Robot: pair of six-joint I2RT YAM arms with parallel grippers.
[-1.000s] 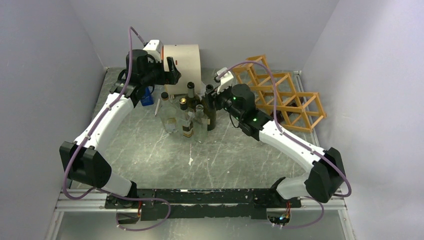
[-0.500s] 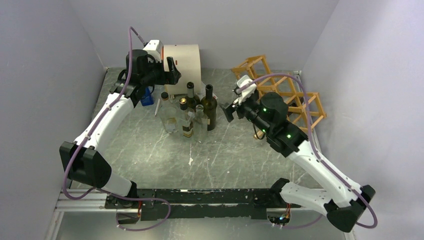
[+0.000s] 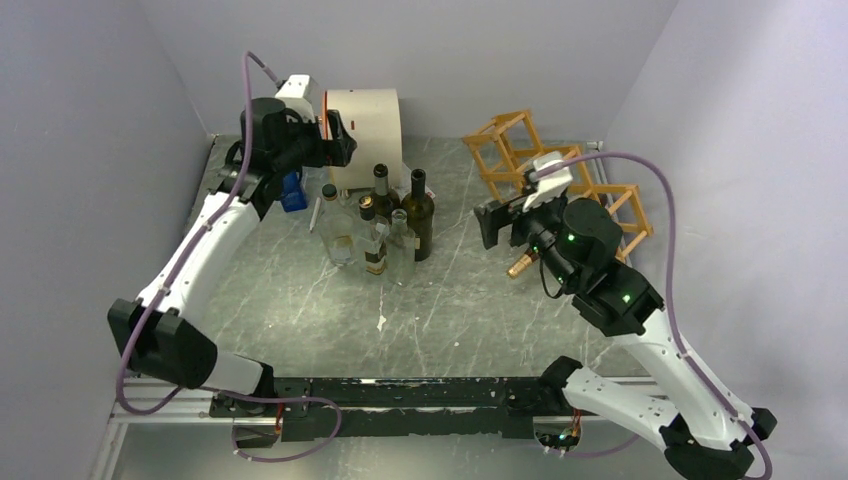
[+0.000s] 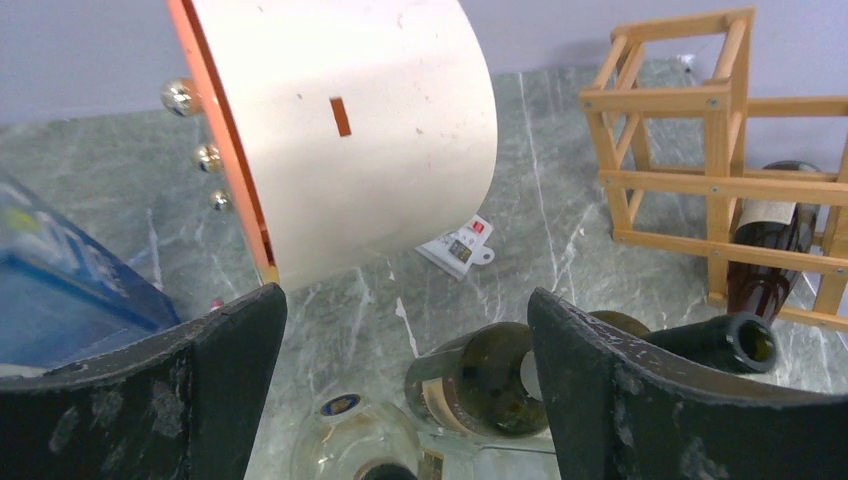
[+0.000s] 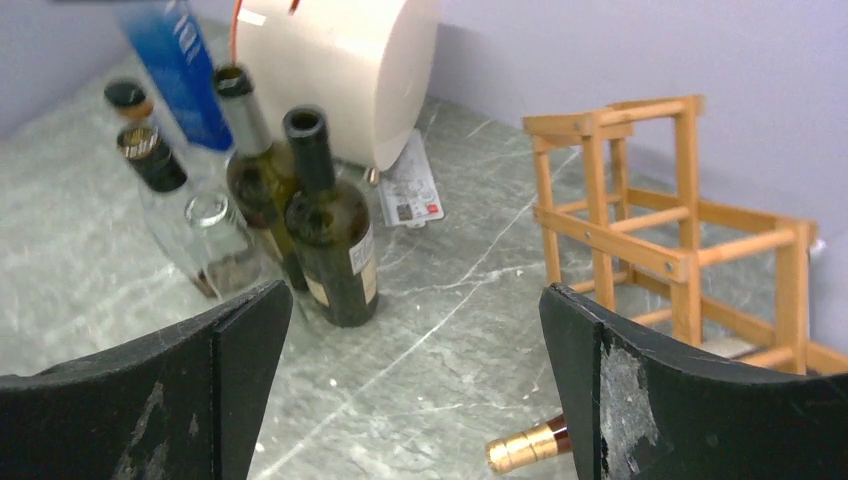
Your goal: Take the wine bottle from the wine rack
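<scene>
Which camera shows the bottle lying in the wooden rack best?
Left wrist: the wine bottle shows its dark body and label inside the wine rack. Top external and right wrist catch only its gold-capped neck.

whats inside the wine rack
One dark wine bottle lies in a lower cell of the wine rack, its gold-foil neck poking out. The other visible cells are empty. From above, the right arm covers the rack's middle, so those cells cannot be checked.

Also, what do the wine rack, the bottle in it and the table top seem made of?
Wine rack: plain light wood, matte, screw heads at joints. Wine bottle: dark glossy glass, paper label. Table top: grey-green with white veins, like marble, perhaps only printed laminate.
</scene>
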